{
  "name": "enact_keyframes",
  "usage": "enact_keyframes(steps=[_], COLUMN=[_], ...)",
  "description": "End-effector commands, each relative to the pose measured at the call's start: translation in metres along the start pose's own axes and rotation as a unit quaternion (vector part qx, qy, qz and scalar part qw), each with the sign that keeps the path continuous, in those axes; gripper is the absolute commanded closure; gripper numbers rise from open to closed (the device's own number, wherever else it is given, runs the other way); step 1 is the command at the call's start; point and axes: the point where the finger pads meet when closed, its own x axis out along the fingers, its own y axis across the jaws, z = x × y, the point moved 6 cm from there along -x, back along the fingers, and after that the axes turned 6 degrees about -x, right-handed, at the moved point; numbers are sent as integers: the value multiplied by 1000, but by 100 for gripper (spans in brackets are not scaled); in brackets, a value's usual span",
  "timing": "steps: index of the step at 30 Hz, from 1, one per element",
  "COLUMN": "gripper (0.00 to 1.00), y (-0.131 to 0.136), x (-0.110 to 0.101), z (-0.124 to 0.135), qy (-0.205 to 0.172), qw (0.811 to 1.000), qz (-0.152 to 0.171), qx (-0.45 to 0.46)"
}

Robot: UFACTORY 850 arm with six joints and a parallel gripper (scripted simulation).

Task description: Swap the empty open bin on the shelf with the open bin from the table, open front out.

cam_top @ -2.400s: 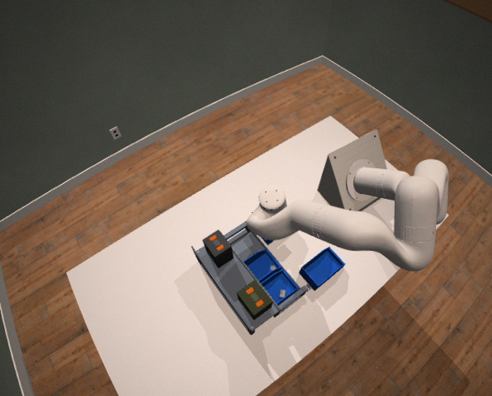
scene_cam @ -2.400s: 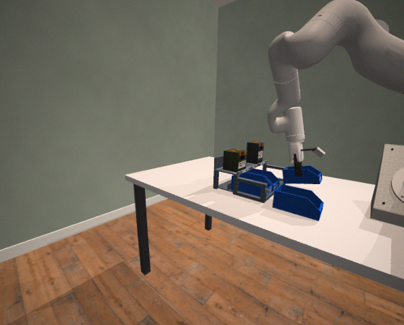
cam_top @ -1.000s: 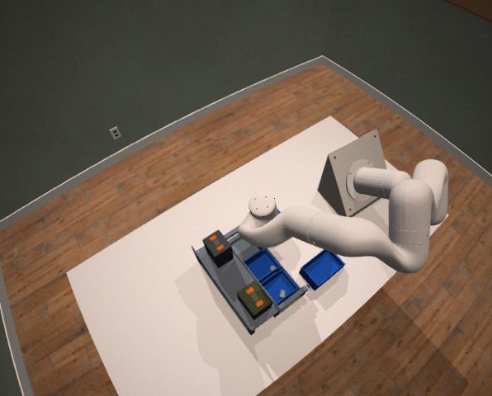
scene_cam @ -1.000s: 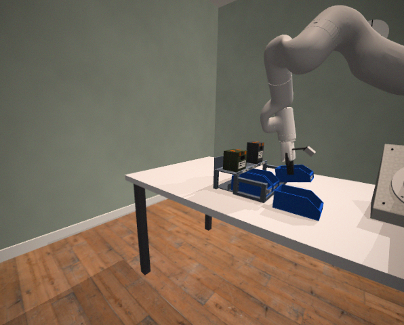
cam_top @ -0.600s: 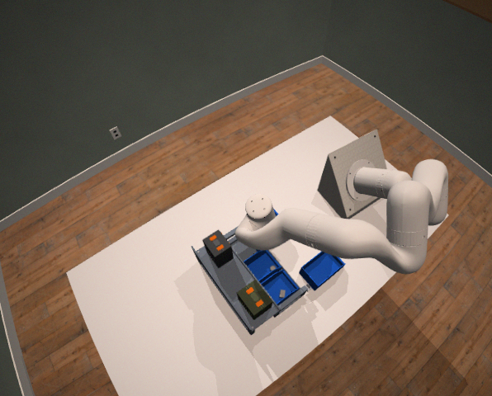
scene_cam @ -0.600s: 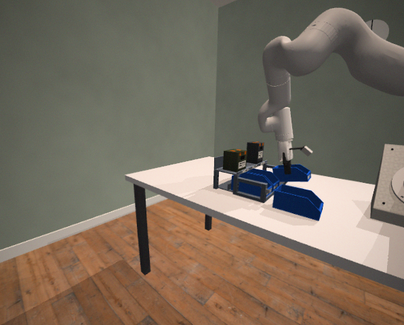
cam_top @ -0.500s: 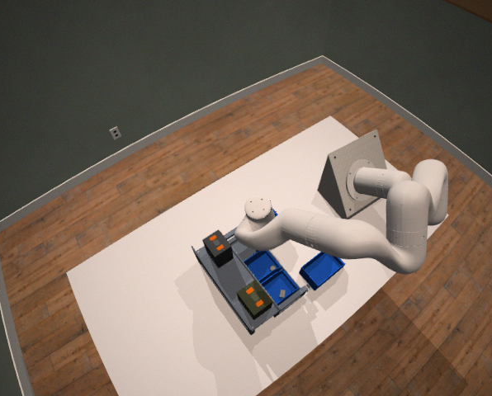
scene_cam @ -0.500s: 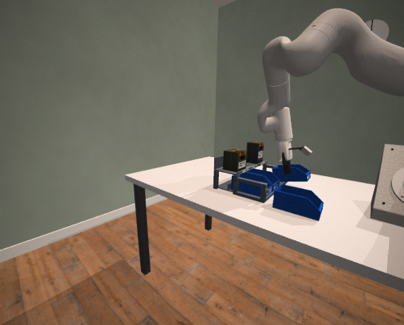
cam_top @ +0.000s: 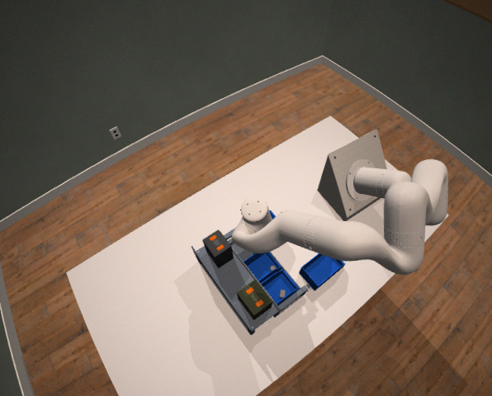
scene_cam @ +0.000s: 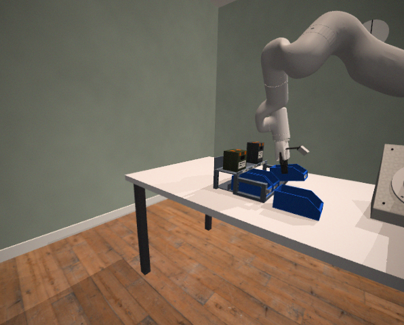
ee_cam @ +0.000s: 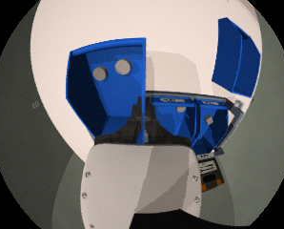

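My gripper (scene_cam: 284,171) (ee_cam: 143,103) is shut on a side wall of the blue parts bin (scene_cam: 295,173) (ee_cam: 95,102). Two grey round parts lie in this bin. It hangs upright, looks about level, and its open front faces the robot's base. It is raised beside the two shelf bins, at the shelf's far end; the wrist hides most of it in the top view. How its rear stands to the place there is hidden. The empty blue bin (cam_top: 323,269) (scene_cam: 295,203) (ee_cam: 229,59) stands on its base on the table, in front of the shelf's near end.
Two blue bins, the middle one (cam_top: 261,265) (ee_cam: 175,119) and the near one (cam_top: 276,285) (ee_cam: 215,129), stand in the grey shelf (cam_top: 231,276) (scene_cam: 249,183) with parts inside. A black box (cam_top: 217,247) (scene_cam: 255,152) and an olive box (cam_top: 254,299) (scene_cam: 234,160) stand on its upper board.
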Motion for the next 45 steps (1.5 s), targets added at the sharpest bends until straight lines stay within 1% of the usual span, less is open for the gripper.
enact_keyframes(steps=[1, 23, 45], gripper=[100, 100, 100], y=[-1, -2, -2], x=[-2, -4, -4], z=[4, 14, 16], qy=[-1, -1, -1], qw=[1000, 1000, 1000], qz=[0, 0, 0], qx=[0, 0, 0])
